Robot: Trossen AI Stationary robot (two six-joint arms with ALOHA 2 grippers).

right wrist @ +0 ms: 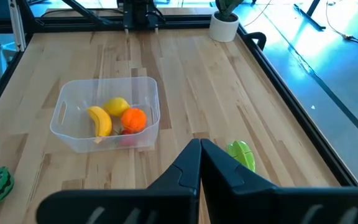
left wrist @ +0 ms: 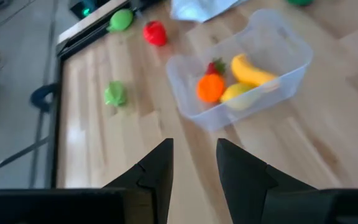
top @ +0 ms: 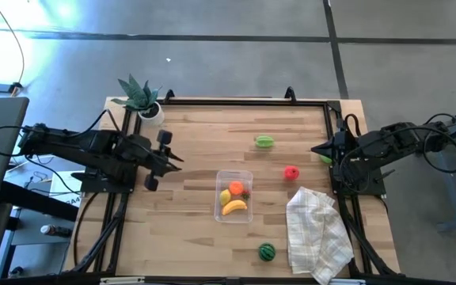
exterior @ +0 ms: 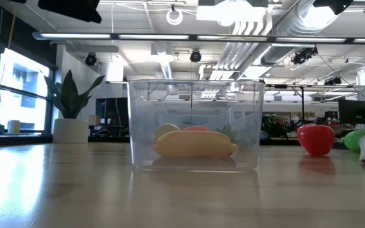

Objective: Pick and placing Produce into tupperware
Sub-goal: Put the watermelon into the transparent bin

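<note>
The tupperware (top: 233, 195) is standing near the middle of the wooden table (top: 196, 134), and it is holding a yellow banana (top: 234, 207), a lemon (top: 226, 196), an orange (top: 236, 188) and a small red piece (left wrist: 215, 66).

Outside it, a light green fruit (top: 264, 142) is lying farther back, a red fruit (top: 291, 172) is sitting to its right, and a striped watermelon (top: 267, 252) is resting near the front edge, beside the white cloth (top: 317, 232).

The left gripper (top: 170, 161) is hovering left of the tub, its fingers (left wrist: 156, 174) parted and gripping nothing.

The right gripper (top: 320, 150) is waiting at the table's right side, fingers (right wrist: 185, 169) pressed together and empty.
</note>
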